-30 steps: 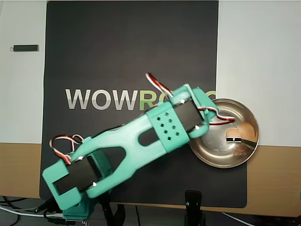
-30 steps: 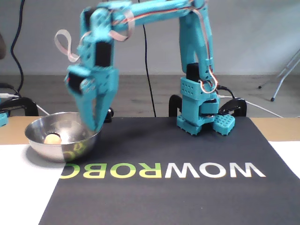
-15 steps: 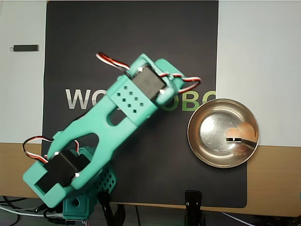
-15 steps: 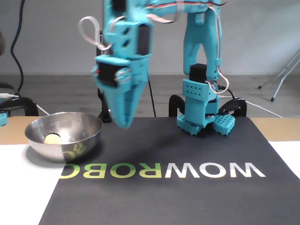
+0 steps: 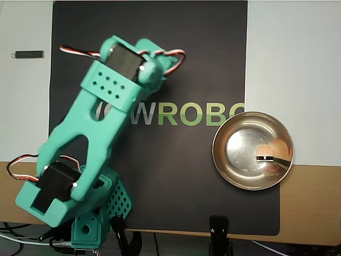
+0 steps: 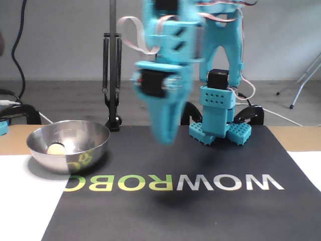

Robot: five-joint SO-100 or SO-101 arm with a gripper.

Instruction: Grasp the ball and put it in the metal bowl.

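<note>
The ball (image 6: 56, 148) lies inside the metal bowl (image 6: 95, 140), low against its wall on the side away from the arm in the fixed view. In the overhead view the ball (image 5: 278, 147) shows as a peach patch near the right rim of the bowl (image 5: 224, 154), with a small dark reflection beside it. The bowl stands partly on the dark mat (image 6: 210, 211) and partly off its edge, just past the last green letters of the printed lettering (image 6: 170, 182).

The teal arm (image 5: 90, 138) reaches over the mat, well apart from the bowl. In the fixed view the gripper (image 6: 164, 135) hangs above the mat, pointing down, in front of the arm base (image 6: 218, 128). It is motion-blurred; the fingers appear drawn close together with nothing between them, though the blur leaves this uncertain. From overhead the gripper is hidden under the wrist.

A small dark bar (image 5: 29, 54) lies on the white surface beside the mat.
</note>
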